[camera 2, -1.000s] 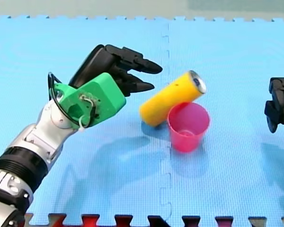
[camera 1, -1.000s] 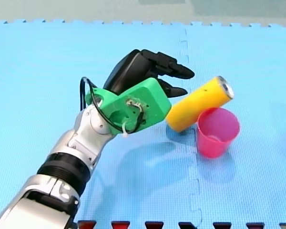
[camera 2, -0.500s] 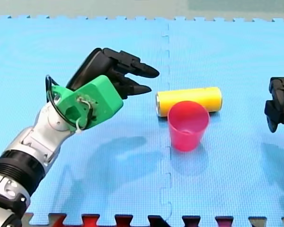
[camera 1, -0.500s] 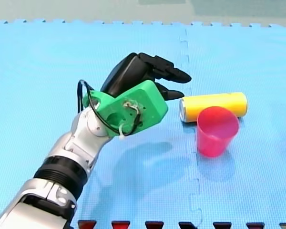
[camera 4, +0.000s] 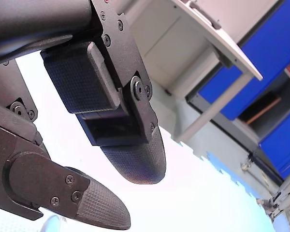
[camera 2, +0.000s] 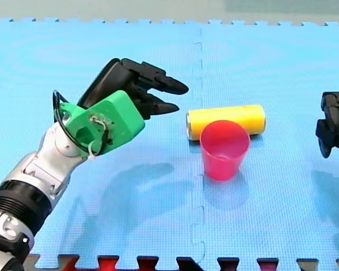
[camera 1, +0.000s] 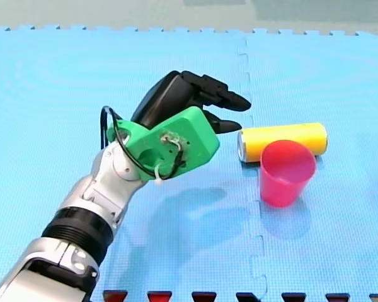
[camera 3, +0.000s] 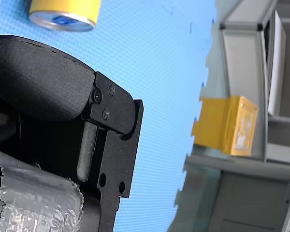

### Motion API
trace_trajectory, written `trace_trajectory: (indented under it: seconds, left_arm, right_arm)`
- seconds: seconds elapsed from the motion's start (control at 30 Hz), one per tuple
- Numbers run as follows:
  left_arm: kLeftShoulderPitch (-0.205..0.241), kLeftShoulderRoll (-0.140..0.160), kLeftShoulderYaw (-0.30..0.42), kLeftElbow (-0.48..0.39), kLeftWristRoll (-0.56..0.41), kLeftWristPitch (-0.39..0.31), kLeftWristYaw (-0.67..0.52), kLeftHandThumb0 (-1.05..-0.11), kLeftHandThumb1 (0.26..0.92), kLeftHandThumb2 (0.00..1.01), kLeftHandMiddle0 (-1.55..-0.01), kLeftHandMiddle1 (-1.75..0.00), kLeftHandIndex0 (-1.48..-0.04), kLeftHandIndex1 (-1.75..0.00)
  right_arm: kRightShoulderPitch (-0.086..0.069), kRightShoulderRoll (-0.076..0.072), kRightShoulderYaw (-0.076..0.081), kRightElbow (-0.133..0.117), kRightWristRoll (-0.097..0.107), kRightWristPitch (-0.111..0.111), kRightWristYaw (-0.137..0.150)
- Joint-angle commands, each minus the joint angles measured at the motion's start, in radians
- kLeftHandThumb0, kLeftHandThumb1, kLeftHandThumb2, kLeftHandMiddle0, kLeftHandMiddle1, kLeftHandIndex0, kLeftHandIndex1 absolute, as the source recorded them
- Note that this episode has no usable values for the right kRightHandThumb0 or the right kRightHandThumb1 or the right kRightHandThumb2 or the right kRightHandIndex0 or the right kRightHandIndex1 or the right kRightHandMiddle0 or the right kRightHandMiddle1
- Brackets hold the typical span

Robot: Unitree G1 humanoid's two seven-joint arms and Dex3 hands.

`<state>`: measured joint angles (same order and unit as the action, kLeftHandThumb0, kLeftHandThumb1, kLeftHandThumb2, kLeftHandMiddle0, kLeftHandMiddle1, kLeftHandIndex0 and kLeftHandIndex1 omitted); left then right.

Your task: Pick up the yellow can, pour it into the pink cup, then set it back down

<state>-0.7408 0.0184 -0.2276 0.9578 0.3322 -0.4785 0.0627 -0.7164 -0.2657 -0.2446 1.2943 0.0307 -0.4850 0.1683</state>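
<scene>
While prone, can point(camera 1: 280, 133) behind pink cup point(camera 1: 286, 175).

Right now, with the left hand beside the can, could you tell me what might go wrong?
The yellow can lies on its side on the mat, so a nudge from the left hand, open and hovering just left of it, could roll it away. The pink cup stands close in front of the can, so a grasp there may tip the cup. The right hand is at the far right.
</scene>
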Motion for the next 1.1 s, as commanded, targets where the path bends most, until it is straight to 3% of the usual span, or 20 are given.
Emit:
trace_trajectory:
  seconds: [0.0, 0.17, 0.27, 0.37, 0.47, 0.6, 0.83, 1.07]
  left_arm:
    - [0.006, 0.007, 0.004, 0.017, -0.006, -0.011, 0.001, -0.450, 0.775, 0.00, -1.33, 0.00, -1.21, 0.00]
    - [0.038, 0.013, 0.023, 0.061, -0.034, -0.075, -0.001, -0.444, 0.777, 0.00, -1.34, 0.00, -1.21, 0.00]
    - [0.066, -0.014, 0.105, 0.094, -0.162, -0.132, -0.079, -0.440, 0.779, 0.00, -1.32, 0.00, -1.16, 0.00]
    - [0.097, -0.072, 0.233, 0.111, -0.368, -0.131, -0.222, -0.476, 0.771, 0.00, -1.16, 0.00, -0.94, 0.00]
    - [0.126, -0.095, 0.295, 0.111, -0.463, -0.137, -0.283, -0.615, 0.752, 0.00, -0.90, 0.00, -0.71, 0.00]
    - [0.152, -0.095, 0.331, 0.124, -0.495, -0.169, -0.265, -0.659, 0.748, 0.00, -0.74, 0.00, -0.63, 0.00]
    - [0.174, -0.072, 0.393, 0.177, -0.542, -0.245, -0.310, -0.744, 0.768, 0.01, -0.68, 0.00, -0.58, 0.00]
    - [0.182, -0.087, 0.445, 0.217, -0.565, -0.288, -0.373, -0.763, 0.771, 0.00, -0.65, 0.00, -0.54, 0.00]
  right_arm:
    - [0.000, -0.003, 0.000, -0.001, 0.000, -0.003, -0.004]
    - [0.005, -0.001, 0.000, -0.001, 0.002, -0.008, -0.004]
    - [0.010, -0.001, -0.002, -0.002, 0.003, -0.011, -0.003]
    - [0.013, 0.000, -0.002, -0.001, 0.002, -0.013, -0.004]
    - [0.016, 0.000, -0.002, -0.002, 0.003, -0.016, -0.004]
    - [0.019, -0.001, -0.005, -0.002, 0.005, -0.017, -0.002]
    - [0.021, -0.004, -0.010, -0.001, 0.008, -0.017, 0.000]
    - [0.023, -0.006, -0.013, -0.002, 0.010, -0.018, 0.006]
